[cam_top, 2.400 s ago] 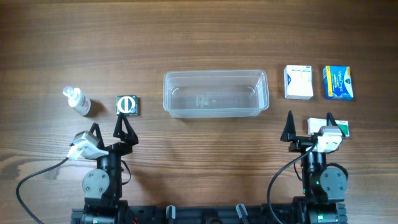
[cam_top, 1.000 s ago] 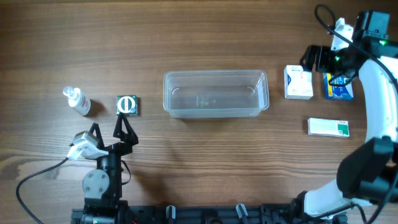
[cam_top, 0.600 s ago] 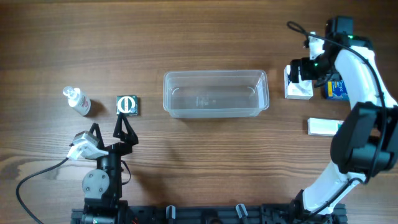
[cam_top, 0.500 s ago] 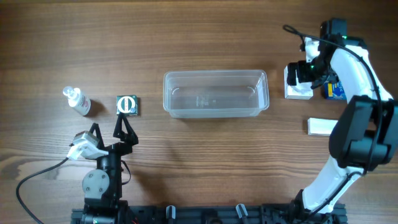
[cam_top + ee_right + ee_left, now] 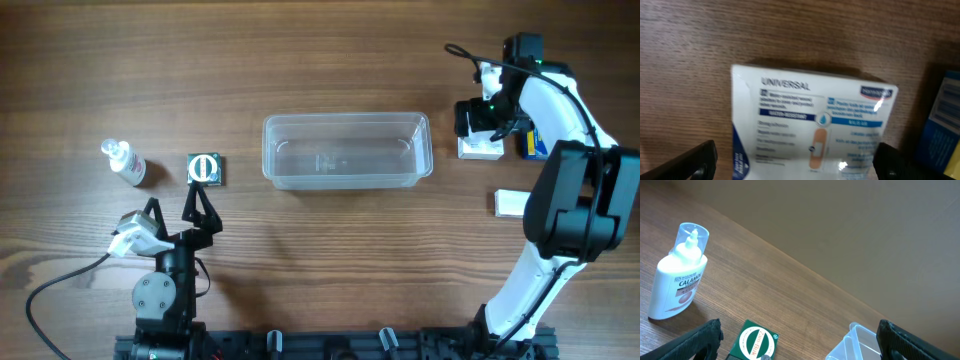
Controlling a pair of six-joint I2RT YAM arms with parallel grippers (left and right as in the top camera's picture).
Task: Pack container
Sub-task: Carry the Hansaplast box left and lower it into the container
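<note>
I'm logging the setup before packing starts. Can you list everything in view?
container: 1, clear, table centre, empty
spray bottle: 1, white, far left
green box: 1, green with a white circle, between the spray bottle and the container
plaster box: 1, white, right of the container, below the right fingers
blue box: 1, blue, right of the plaster box, partly hidden by the right arm
flat box: 1, white where visible, near right, partly behind the right arm
table: 1, brown wood
left fingers: open, front left, near the green box
right fingers: open, over the plaster box
</note>
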